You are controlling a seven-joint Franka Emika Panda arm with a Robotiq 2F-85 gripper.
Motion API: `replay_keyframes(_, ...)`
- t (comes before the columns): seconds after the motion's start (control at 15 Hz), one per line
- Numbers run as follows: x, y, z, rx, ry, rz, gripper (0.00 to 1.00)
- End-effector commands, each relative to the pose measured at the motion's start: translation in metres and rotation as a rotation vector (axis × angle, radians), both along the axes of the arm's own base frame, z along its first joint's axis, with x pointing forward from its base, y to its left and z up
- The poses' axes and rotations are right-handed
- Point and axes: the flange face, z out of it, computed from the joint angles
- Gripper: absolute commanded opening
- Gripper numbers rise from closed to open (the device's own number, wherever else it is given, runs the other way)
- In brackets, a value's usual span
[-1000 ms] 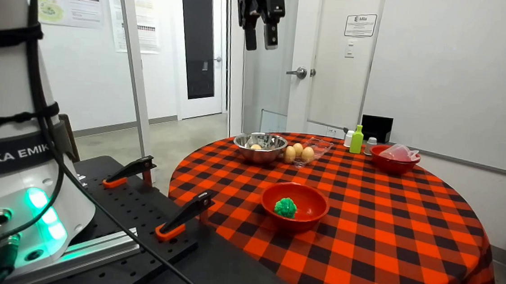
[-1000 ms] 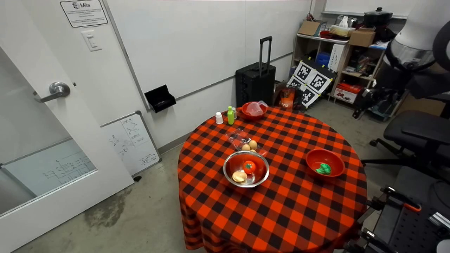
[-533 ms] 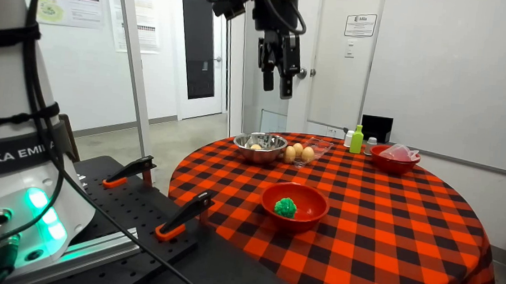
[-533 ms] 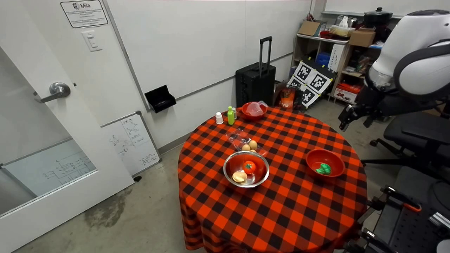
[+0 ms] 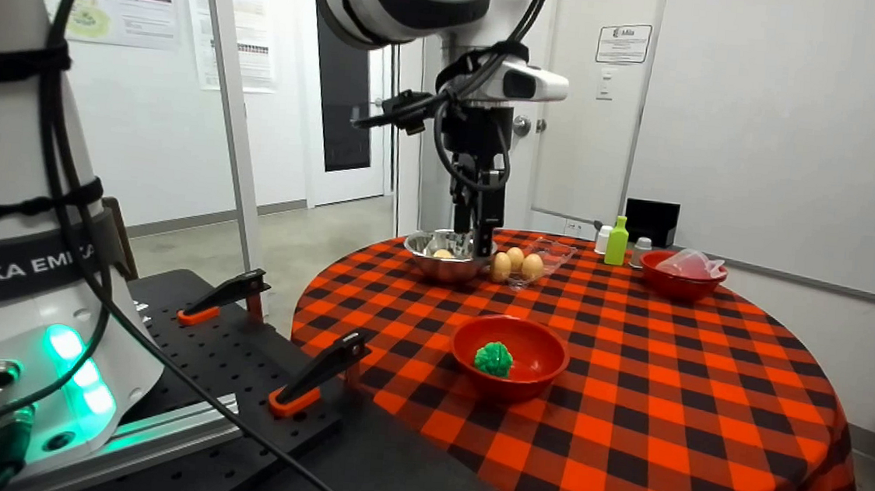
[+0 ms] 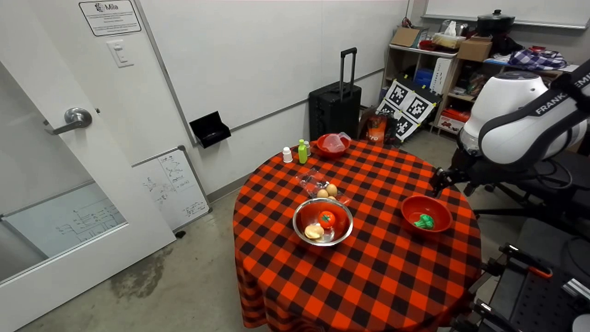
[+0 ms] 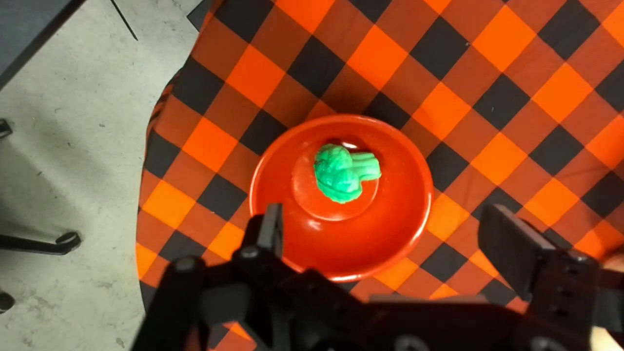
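Our hand point(image 7: 390, 231) is spread wide in the wrist view, fingers point(image 7: 274, 231) far apart and gripping only air. And just ahead of us: green broccoli point(image 7: 339, 173), lying on its side in a red bowl point(image 7: 360, 243), head to the left of that view, stem to its right! Red-and-black checked tablecloth point(image 7: 443, 109) runs underneath.

Over to an exterior view, where we catch the white robot arm point(image 5: 494, 25) with the hand pointing down, higher than the broccoli's bowl and apart from it. Farther back we spot a steel bowl point(image 5: 443, 271), brown eggs point(image 5: 532, 267) at the end of a clear plastic carton point(image 5: 558, 255), and a lime-green bottle point(image 5: 616, 245)!

And in an exterior view we get a look inside that steel bowl: red tomato point(image 6: 327, 219), right next to a pale, rounded piece point(image 6: 314, 231) we can't put a name to. Our hand hangs near the red bowl, well apart from the steel one. Away at the far edge, a clear measuring cup point(image 6: 333, 143) sits in a second red bowl point(image 6: 333, 154).
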Motion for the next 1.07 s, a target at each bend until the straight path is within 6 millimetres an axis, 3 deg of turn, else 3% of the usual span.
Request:
replay_keyframes(0.0, 0.013, -0.001, -0.031, 0.003, 0.01, -0.032, 1.0)
replay_keyframes(0.6, 0.04, -0.01, -0.086, 0.028, 0.068, -0.094, 1.0)
replay_keyframes(1.0, 0.057, -0.027, -0.114, 0.033, 0.093, -0.132, 1.0)
